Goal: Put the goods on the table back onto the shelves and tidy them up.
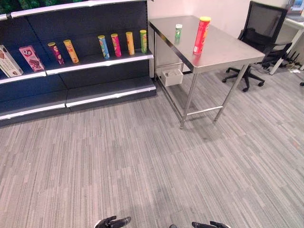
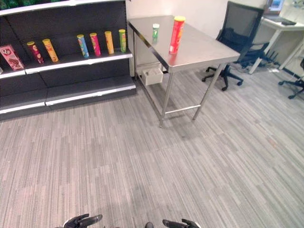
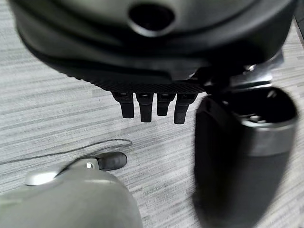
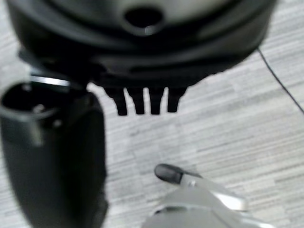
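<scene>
Both hands hung low over the grey carpet, well short of the steel table (image 1: 223, 59); your left hand (image 1: 113, 222) had its fingers (image 3: 145, 107) straight and relaxed, holding nothing, and your right hand (image 1: 209, 224) was the same, fingers (image 4: 142, 100) loose and bare; neither touched anything. The goods stood on the table: a tall red canister (image 1: 201, 35) near the closest corner, upright, and a small green bottle (image 1: 178, 31) just beside it toward the table's shelf-side far corner; the shelf (image 1: 99, 61) ran along the wall beside the table, with a row of canisters (image 1: 122, 44) already upright on it and boxes (image 1: 31, 58) farther from the table. By my reading you had yet to approach; you should walk up to the table's near long edge squarely, stop close enough to reach without leaning, and take the tall canister low on its body so it would not tip; an office chair (image 1: 259, 33) stood just beyond the table's far side, so keep clear of it.
</scene>
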`<state>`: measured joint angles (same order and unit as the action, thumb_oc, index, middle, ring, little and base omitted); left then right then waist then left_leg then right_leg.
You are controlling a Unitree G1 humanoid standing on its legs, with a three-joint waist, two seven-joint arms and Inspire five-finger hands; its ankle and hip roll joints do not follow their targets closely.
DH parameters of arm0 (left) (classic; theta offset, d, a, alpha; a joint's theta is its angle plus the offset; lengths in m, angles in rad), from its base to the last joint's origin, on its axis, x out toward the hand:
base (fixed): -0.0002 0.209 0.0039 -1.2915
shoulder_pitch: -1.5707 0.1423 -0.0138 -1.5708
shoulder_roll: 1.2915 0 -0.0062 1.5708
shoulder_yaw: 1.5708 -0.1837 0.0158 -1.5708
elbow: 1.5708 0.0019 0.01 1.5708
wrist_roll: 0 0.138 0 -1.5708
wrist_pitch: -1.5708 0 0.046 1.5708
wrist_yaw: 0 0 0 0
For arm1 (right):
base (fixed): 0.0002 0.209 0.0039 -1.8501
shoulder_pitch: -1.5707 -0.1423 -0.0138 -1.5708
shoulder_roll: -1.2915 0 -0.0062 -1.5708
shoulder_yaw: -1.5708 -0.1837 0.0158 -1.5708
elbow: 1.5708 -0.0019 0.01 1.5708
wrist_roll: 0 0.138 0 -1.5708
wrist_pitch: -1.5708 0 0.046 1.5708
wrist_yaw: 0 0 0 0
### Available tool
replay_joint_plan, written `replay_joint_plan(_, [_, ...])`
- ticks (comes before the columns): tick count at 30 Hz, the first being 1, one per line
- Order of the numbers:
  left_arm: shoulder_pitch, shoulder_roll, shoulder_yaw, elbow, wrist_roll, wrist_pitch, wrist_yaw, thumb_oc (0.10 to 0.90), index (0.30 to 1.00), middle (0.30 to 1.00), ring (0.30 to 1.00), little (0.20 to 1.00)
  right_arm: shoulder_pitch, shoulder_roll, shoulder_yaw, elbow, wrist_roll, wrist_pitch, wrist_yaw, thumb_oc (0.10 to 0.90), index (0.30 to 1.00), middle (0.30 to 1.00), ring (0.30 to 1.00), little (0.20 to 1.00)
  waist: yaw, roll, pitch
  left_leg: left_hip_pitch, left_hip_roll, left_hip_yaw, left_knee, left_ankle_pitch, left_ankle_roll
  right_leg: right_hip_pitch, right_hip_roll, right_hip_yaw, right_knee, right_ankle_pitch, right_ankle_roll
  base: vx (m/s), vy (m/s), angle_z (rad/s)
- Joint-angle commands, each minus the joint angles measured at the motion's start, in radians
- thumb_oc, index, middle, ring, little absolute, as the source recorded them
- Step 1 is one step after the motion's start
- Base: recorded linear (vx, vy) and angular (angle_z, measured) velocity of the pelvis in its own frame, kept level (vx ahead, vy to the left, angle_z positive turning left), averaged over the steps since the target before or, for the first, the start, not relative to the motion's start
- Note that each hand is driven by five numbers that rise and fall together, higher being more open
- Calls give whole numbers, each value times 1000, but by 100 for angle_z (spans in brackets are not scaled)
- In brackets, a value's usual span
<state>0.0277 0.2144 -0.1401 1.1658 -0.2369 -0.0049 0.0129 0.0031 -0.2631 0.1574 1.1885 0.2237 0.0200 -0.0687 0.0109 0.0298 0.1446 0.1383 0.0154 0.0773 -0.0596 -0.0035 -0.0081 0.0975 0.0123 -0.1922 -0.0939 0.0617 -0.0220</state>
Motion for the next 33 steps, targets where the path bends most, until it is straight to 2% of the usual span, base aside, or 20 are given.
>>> replay_joint_plan(1, [-57,30,5,-26,-65,-45,-2,800,900,900,900,900,-34,-44,6,-66,38,-37,-15,800,900,900,900,900,-5,-41,12,23,47,-52,-28,-42,-64,47,-88,0,7,-80,143,0,0,0])
replay_joint_plan(19, [-65,32,1,-2,-45,-40,2,800,900,900,900,900,-29,-49,31,-56,6,-30,-11,800,900,900,900,900,-7,-36,16,16,54,-60,-28,-37,-70,40,-79,0,7,-85,135,9,-22,1])
replay_joint_plan(25, [-75,39,-2,-5,-53,-37,0,800,900,900,900,900,-39,-59,38,-67,10,-32,-6,800,900,900,900,900,-5,-35,37,10,70,-67,-18,-26,-73,39,-65,7,7,-93,122,5,-50,0])
replay_joint_plan(30, [-84,44,3,-15,-79,-37,2,800,900,900,900,900,-49,-66,53,-81,17,-36,-4,800,900,900,900,900,10,-55,86,-110,58,-93,199,-58,-83,33,-55,10,7,-98,92,-19,-116,6])
replay_joint_plan(32, [-87,48,-1,-30,-94,-36,7,800,900,900,900,900,-50,-67,56,-87,26,-40,-9,800,900,900,900,900,17,-65,126,-229,61,-125,400,26,-83,41,-42,16,17,-111,66,-15,-146,6])
replay_joint_plan(33, [-88,48,-1,-30,-94,-36,7,800,900,900,900,900,-50,-67,56,-87,26,-40,-9,800,900,900,900,900,15,-64,124,-235,62,-128,406,24,-83,39,-41,13,18,-111,65,-28,-81,26])
